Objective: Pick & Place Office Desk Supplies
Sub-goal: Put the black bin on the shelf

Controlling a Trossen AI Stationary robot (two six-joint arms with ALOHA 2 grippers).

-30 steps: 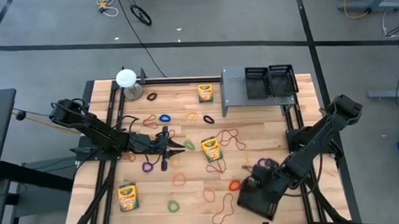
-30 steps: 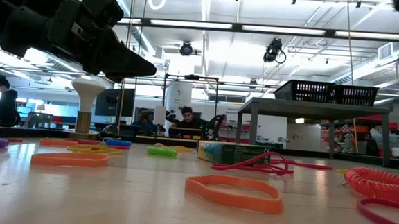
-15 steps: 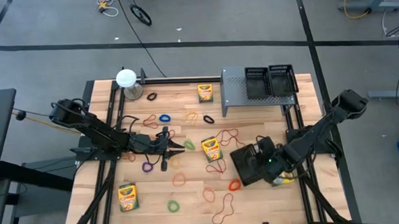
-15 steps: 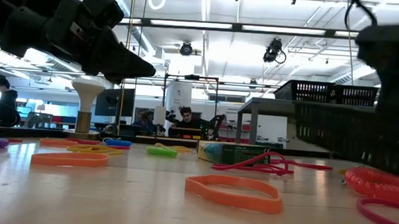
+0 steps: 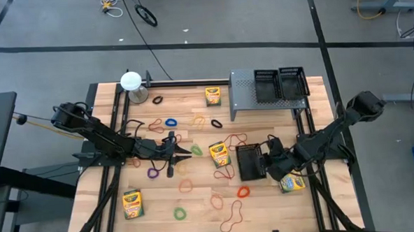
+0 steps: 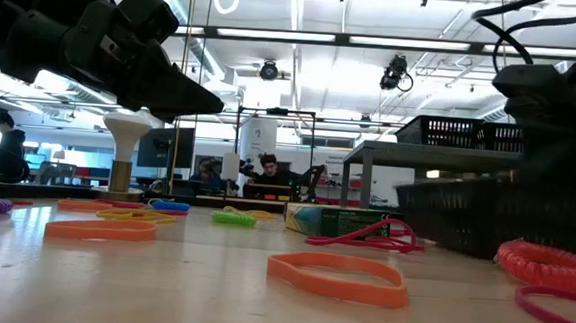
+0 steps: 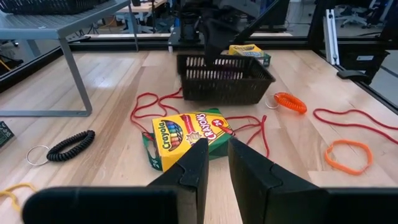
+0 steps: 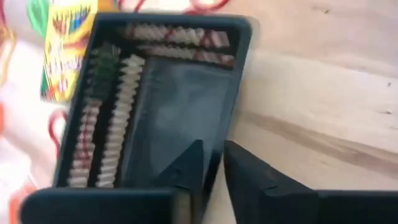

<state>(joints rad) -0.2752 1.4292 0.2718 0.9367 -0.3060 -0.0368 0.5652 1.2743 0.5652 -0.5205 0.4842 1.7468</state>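
We see a pale wooden table [image 5: 197, 200] with light grain stripes, scattered with bands: a blue band [image 5: 171, 122], a green band [image 5: 180, 213], a purple band [image 5: 153, 173], an orange coiled band [image 5: 244, 192] and a thin red loop [image 5: 237, 141]. The crayon box [image 5: 220, 154] is yellow with green edging and multicoloured crayons printed on it. The mesh basket [image 5: 249, 162] is black. The raised shelf [image 5: 244, 93] is grey perforated metal. The lamp [image 5: 131, 81] has a white round top. Both arms are dark, near black.
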